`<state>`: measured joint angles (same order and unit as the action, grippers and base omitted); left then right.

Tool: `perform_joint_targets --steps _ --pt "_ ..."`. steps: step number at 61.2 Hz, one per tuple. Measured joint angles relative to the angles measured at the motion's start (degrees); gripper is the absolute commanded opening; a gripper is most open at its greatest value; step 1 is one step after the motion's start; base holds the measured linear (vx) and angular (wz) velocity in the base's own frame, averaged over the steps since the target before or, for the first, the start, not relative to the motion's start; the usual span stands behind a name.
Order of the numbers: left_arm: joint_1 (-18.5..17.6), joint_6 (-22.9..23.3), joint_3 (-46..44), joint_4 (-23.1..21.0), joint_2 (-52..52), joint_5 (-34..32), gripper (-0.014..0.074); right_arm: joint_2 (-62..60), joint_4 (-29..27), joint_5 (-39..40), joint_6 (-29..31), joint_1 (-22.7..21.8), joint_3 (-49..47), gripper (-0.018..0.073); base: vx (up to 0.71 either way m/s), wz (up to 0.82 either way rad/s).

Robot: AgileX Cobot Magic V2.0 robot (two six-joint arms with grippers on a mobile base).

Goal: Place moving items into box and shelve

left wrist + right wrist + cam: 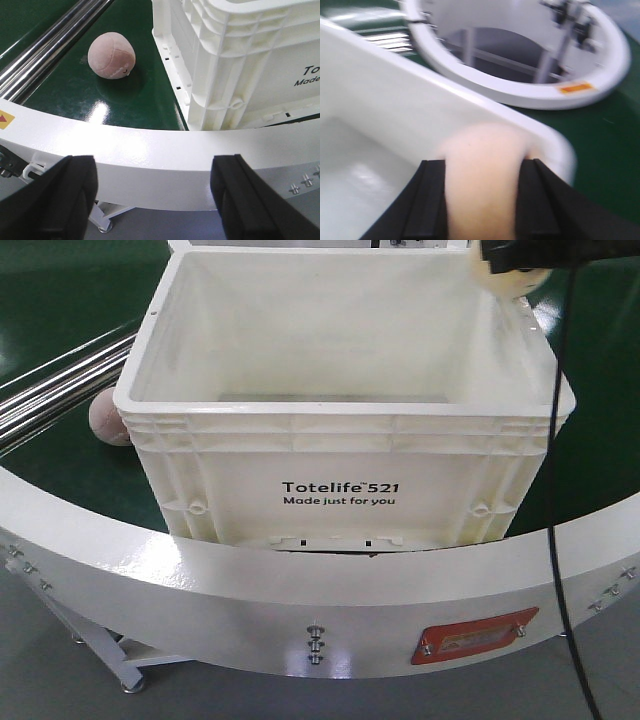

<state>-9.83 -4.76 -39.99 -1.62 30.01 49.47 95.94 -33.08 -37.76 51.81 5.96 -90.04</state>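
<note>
The white box [340,422] printed "Totelife 521" stands on the green belt, and I see nothing lying in the part of its inside that shows. My right gripper [520,255] hangs over the box's far right corner, shut on a pale yellow plush toy [512,280]. In the right wrist view the blurred plush [482,200] fills the gap between the black fingers [432,200] above the box rim [420,80]. The dusty-pink seamed ball [111,55] lies on the belt left of the box [235,55], half hidden in the front view [105,418]. My left gripper [152,170] is open and empty, held well up in front of the white ring.
A curved white ring rail [300,580] with an orange label [475,637] crosses in front of the box. Metal rods [50,390] run along the belt's left side. A black cable [555,440] hangs down on the right. Another white ring [520,95] lies beyond the box.
</note>
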Motion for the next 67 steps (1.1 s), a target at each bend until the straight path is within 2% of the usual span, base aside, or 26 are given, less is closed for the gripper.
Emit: perform_joint_targets --steps 1,3,8,13,23,29,37,46,51,57,67 --pt "0.0 0.0 0.0 0.0 0.0 0.0 0.0592 0.3 -0.4 -0.7 0.0 3.0 0.0 0.0316 0.00 0.00" --pt "0.0 0.0 0.0 0.0 0.0 0.0 0.0592 0.6 -0.6 -1.3 0.0 4.9 0.0 0.0316 0.00 0.00" --pt "0.0 0.0 0.0 0.0 0.0 0.0 0.0592 1.2 -0.7 -1.5 0.0 8.6 0.0 0.0326 0.00 0.00" --pt "0.0 0.0 0.0 0.0 0.0 0.0 0.0592 1.9 -0.6 -1.5 -0.1 11.3 0.0 0.0396 0.00 0.00" --pt "0.0 0.0 0.0 0.0 0.0 0.0 0.0592 2.5 -0.3 -1.4 -2.1 13.7 0.0 0.0616 0.00 0.00" --pt "0.0 0.0 0.0 0.0 0.0 0.0 0.0592 2.5 1.5 -0.7 -5.5 13.7 0.0 0.0685 0.00 0.00" --pt "0.0 0.0 0.0 0.0 0.0 0.0 0.0592 0.9 9.5 -1.1 -15.9 13.7 0.0 0.0669 0.00 0.00" --pt "0.0 0.0 0.0 0.0 0.0 0.0 0.0592 -4.7 21.8 -4.2 -32.7 13.7 0.0 0.0610 0.00 0.00" --pt "0.0 1.7 0.0 0.6 0.0 0.0 0.0592 -9.3 27.1 -6.4 -39.9 13.7 1.9 0.0584 0.00 0.00" --pt "0.0 6.0 0.0 4.2 0.9 0.0 0.0592 -15.4 29.2 -6.7 -42.7 13.7 7.9 0.0581 0.00 0.00" --pt "0.0 15.2 -0.1 13.9 8.0 -3.2 0.0592 -25.0 29.7 -7.2 -43.4 13.7 18.3 0.0581 0.00 0.00"
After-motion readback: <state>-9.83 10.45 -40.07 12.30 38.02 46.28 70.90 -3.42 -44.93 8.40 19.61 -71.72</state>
